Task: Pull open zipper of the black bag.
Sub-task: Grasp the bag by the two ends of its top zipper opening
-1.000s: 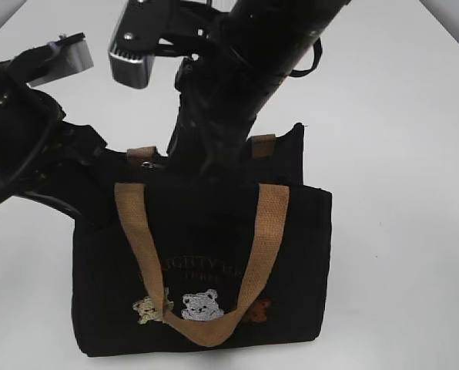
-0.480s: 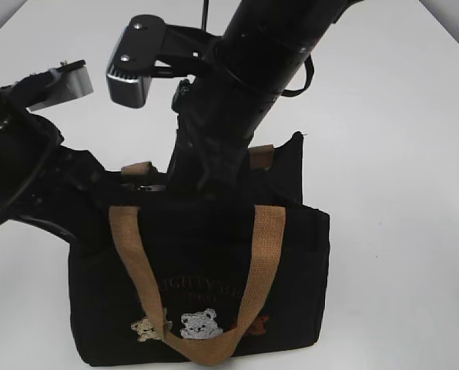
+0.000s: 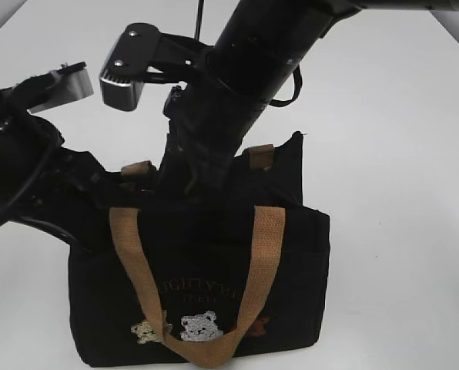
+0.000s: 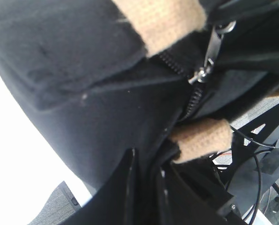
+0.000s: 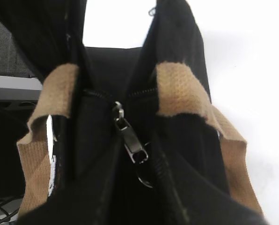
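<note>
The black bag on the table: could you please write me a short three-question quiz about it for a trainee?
1. True or false: the black bag lies flat on its side.
2. The handles are: A red, B tan, C white.
3. What colour is the middle bear patch?
Key: 1 false, it stands upright; 2 B; 3 grey.

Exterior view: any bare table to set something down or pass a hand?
Bare white table right of the black bag, to the frame edge; more bare table behind, top right. Crowded: both arms converge over the bag's top and left.
</note>
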You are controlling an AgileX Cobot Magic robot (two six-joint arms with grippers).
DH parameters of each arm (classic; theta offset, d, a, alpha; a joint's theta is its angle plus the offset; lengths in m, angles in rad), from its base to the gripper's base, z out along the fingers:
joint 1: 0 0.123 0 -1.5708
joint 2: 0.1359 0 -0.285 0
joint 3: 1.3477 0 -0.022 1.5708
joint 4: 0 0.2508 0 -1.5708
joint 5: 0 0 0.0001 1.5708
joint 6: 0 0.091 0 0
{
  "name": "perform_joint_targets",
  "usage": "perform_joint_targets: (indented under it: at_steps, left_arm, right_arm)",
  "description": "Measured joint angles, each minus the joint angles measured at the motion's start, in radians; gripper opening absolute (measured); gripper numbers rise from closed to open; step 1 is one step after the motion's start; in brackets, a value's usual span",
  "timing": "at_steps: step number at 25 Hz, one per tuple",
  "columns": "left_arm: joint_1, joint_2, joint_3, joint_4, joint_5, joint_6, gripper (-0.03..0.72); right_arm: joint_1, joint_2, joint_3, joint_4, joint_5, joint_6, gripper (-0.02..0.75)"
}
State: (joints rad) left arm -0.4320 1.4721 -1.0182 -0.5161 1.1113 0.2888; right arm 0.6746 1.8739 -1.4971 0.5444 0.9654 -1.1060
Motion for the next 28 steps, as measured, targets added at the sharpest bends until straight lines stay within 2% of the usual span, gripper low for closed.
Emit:
perform_joint_targets:
  at_steps: [10,12,14,15,22,28]
  left_arm:
    - [0.000,0.001,0.003,-0.001,0.015,0.000,0.036]
    - [0.000,0.001,0.003,-0.002,0.016,0.000,0.036]
    - [0.000,0.001,0.003,-0.005,0.015,0.000,0.036]
    - [0.000,0.001,0.003,-0.005,0.015,0.000,0.036]
    - [0.000,0.001,0.003,0.001,0.015,-0.008,0.036]
    - [0.000,0.001,0.003,0.004,0.013,-0.014,0.036]
  right_arm:
    - [0.033,0.028,-0.002,-0.040,-0.029,0.009,0.179]
    - [0.036,0.030,-0.002,-0.067,-0.029,0.026,0.130]
    - [0.038,0.030,-0.002,-0.095,-0.024,0.036,0.027]
    - [0.040,0.030,-0.002,-0.109,-0.021,0.042,0.005]
    - [0.034,-0.041,-0.001,-0.138,0.007,0.102,-0.001]
    - [0.003,-0.124,-0.001,-0.167,0.128,0.155,-0.001]
